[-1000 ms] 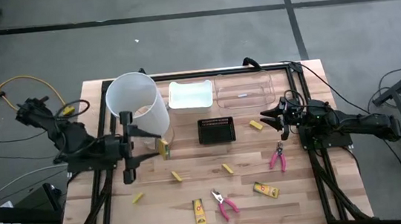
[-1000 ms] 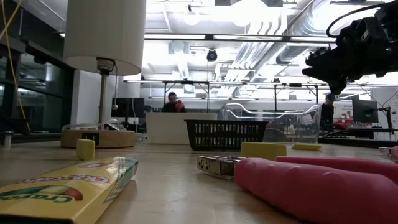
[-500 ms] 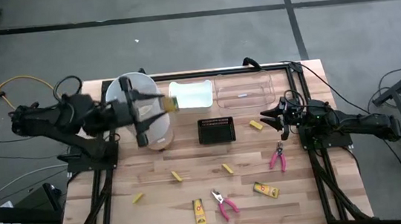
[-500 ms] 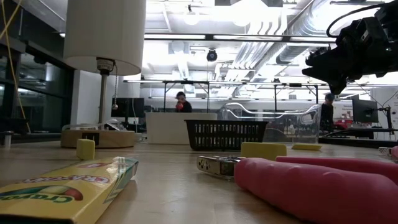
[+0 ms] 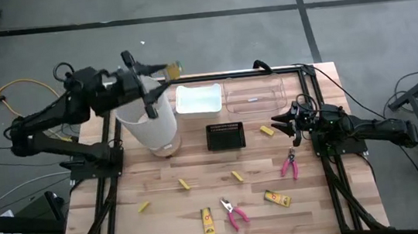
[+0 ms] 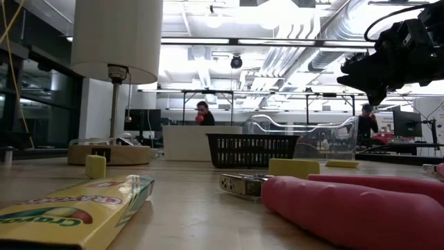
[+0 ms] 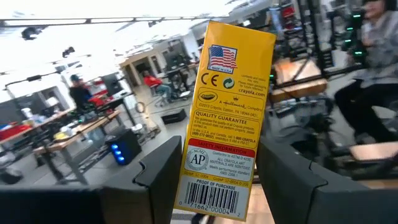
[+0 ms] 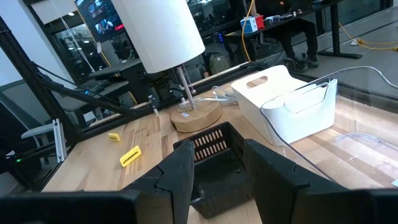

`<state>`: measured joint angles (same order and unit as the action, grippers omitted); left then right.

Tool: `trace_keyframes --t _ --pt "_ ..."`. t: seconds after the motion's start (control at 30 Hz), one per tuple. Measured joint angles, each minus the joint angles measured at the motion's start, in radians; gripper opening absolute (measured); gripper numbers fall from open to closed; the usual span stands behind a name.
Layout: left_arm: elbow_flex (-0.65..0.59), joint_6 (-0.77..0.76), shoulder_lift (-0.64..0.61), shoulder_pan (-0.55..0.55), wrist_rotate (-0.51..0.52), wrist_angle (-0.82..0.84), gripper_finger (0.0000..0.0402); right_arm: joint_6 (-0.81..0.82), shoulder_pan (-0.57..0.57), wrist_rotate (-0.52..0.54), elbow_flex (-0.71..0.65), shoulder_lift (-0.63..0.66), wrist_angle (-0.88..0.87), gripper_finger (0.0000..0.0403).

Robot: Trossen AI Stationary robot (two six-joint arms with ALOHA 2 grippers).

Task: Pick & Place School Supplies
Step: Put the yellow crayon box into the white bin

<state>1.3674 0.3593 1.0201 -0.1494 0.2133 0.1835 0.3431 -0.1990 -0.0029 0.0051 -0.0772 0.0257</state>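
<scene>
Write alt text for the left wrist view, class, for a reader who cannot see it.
A flat yellow rectangular crayon packet, its printed back with barcode and flag facing the camera, stands upright, clamped between the left gripper's two dark jaws. Behind it lies a blurred workshop room with desks, equipment and people.

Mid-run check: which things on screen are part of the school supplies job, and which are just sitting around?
Job: flat yellow crayon packet in the left hand; two more such packets; two pink-handled metal pliers; four small yellow blocks.
Lying about: table lamp with a tall white cylindrical shade; black slotted plastic tray; white plastic tub; clear plastic tray.
</scene>
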Motion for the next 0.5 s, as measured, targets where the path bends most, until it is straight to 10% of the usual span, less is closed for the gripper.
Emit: trace_keyframes --t 0.5 --pt "0.028 -0.070 0.089 -0.391 -0.278 -0.093 0.0189 0.000 0.000 0.001 0.000 0.000 0.000 0.0133"
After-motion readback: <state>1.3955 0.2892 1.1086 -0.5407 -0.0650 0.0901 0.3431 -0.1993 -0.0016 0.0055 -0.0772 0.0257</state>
